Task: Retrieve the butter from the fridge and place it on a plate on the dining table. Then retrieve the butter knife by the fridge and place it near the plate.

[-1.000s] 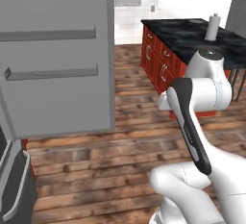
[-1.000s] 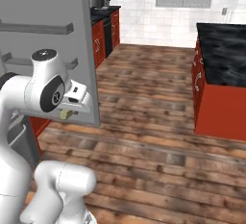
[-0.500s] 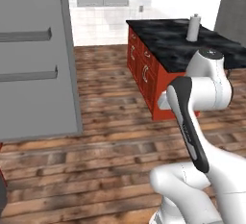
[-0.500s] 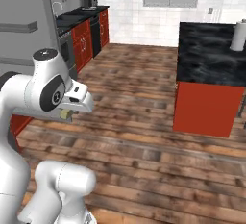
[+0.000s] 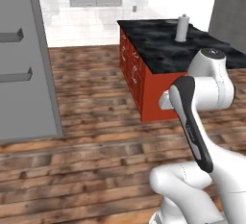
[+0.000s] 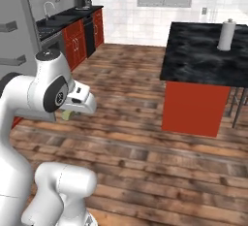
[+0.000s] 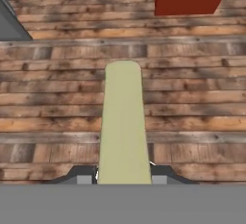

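Gripper (image 7: 123,174): we see its jaws clamped on the butter (image 7: 123,122) in the hand view.
Base views: dining table (image 5: 168,50), fridge (image 5: 21,64).

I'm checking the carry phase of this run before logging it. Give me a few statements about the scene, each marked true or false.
1. The tool is shut on the butter. True.
2. The butter already lies on a plate. False: it sticks out from between the fingers, above the wooden floor.
3. A white cylinder stands upright on the dining table. True.
4. The dining table's base is grey. False: it is red, under a black marbled top.
5. The fridge stands at the right edge of the left base view. False: its grey side is at the left edge.
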